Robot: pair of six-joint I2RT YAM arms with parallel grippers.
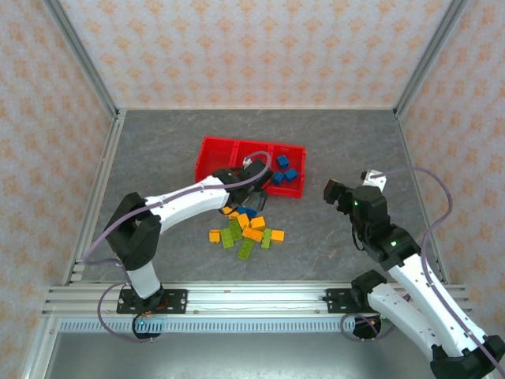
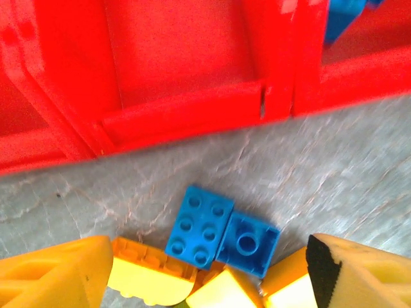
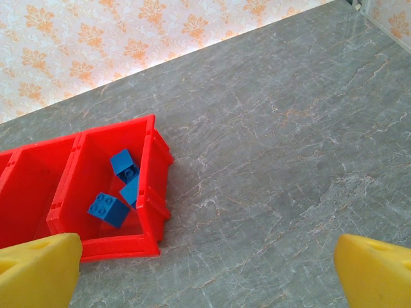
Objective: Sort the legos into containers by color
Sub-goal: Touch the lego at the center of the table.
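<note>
- Jaws of my left gripper stood apart astride blue bricks just short of the tray, poised to pinch one.
- My right gripper gaped empty, likely held clear.

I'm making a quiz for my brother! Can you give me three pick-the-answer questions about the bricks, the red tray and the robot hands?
1. Which compartment of the red tray holds blue bricks? A left B middle C right
2. How many blue bricks lie there? A one B three C six
3. The right gripper is: A open, empty B shut on a green brick C shut on the tray
Answers: C, top view shows them at the tray's right end; B, right wrist view shows three; A, its fingers stand wide apart, nothing between.
</note>
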